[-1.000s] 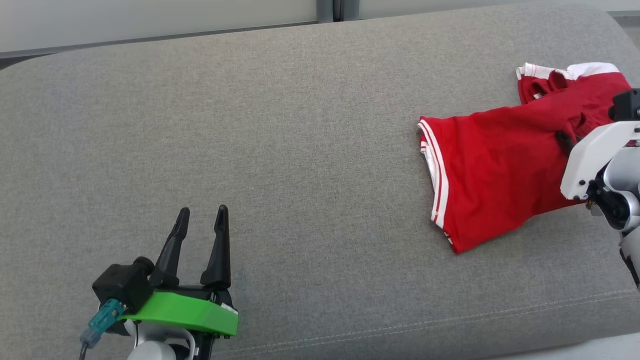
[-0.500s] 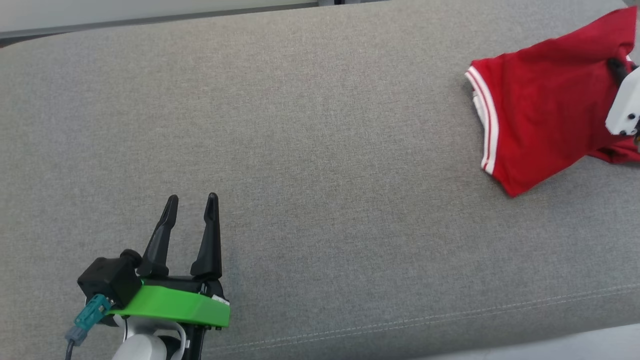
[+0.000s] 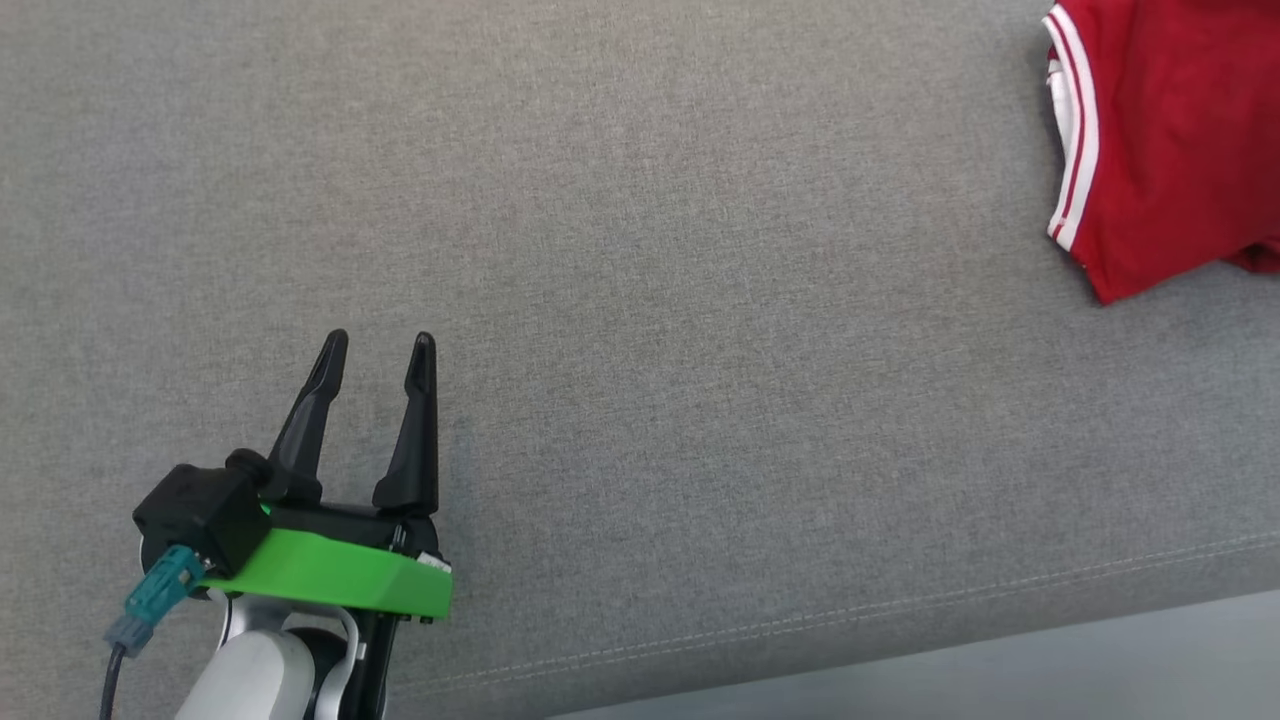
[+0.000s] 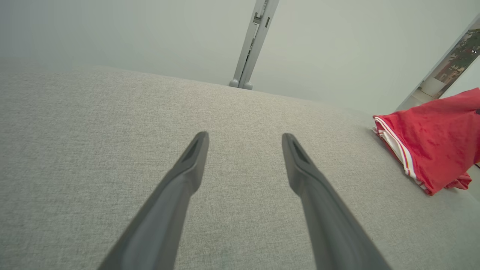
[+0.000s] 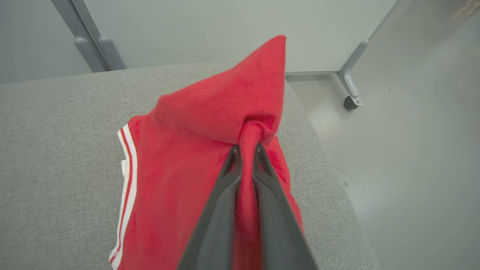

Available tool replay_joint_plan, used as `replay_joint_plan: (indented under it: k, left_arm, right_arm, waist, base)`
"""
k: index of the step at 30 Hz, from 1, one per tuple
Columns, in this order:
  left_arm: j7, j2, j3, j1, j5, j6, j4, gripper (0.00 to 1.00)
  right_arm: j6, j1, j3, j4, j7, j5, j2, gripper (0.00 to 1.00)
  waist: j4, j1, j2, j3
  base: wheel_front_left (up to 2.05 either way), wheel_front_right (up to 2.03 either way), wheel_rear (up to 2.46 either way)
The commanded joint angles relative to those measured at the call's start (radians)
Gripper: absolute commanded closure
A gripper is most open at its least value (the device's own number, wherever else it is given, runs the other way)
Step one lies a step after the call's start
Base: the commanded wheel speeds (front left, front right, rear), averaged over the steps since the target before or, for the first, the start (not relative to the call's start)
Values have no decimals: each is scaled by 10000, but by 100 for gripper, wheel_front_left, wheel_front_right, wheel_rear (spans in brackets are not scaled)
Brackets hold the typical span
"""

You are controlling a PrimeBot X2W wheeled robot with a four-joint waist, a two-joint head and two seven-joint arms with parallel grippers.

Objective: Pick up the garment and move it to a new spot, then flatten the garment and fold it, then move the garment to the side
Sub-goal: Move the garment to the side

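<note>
Right tool [image 5: 246, 150]: clamping the garment's [image 5: 210, 112] bunched top
Left tool [image 3: 379, 340]: sitting apart, empty
Tip: hem's touching the cushion [image 3: 700, 350] near its right edge, lift higher

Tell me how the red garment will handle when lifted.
Probably floppy: the red garment bunches into a peak where the right gripper pinches it. Likely light, since one narrow pinch raises it. It may drag along the grey cushion.

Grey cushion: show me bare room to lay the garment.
Bare: the wide stretch of the grey cushion between the left gripper and the red garment, down to the front seam. Crowded: the right end, where the right gripper pinches it.
</note>
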Motion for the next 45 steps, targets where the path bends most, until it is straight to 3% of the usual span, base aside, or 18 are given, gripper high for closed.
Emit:
replay_joint_plan:
  k: [1,15,16,17,18,25,31,38,45]
  left_arm:
    - [101,144,-7,-236,158,74,-163,0]
    - [652,461,-182,-482,478,326,-938,0]
    - [683,483,-186,-488,489,326,-971,0]
    - [703,502,-188,-503,502,344,-998,0]
    - [732,510,-196,-521,512,355,-1021,0]
    - [813,544,-250,-536,495,383,-1042,0]
    - [747,543,-233,-535,405,363,-932,0]
    - [644,330,-109,-545,104,432,-609,0]
    - [780,125,-77,-650,-245,397,45,0]
  right_arm:
    - [-9,-230,-88,208,-143,-263,-184,100]
    - [-9,-1181,-1142,2359,-1184,-1893,-251,100]
    - [-9,-1268,-1262,2543,-1280,-2046,-183,96]
    - [-9,-1382,-1423,2678,-1463,-2240,-167,56]
    - [-9,-1440,-1479,2797,-1586,-2470,-153,0]
    - [-9,-1479,-1927,3349,-2616,-3828,-76,0]
    - [-9,-1333,-2171,3810,-3165,-4119,65,0]
    - [-10,-1288,-1562,3958,-3990,-3640,573,0]
    - [-10,-916,-449,3525,-4462,-2325,902,0]
  waist:
    - [44,0,-1,526]
    - [197,0,-1,1416]
    - [192,0,-1,1444]
    - [186,0,-1,1475]
    - [182,0,-1,1498]
    - [160,0,-1,1482]
    - [109,0,-1,1257]
    - [-40,0,-1,449]
    - [78,0,-1,-702]
  base:
    - [0,0,0]
    - [0,0,0]
    - [0,0,0]
    - [0,0,0]
    - [0,0,0]
    - [0,0,0]
    - [0,0,0]
    - [0,0,0]
    - [0,0,0]
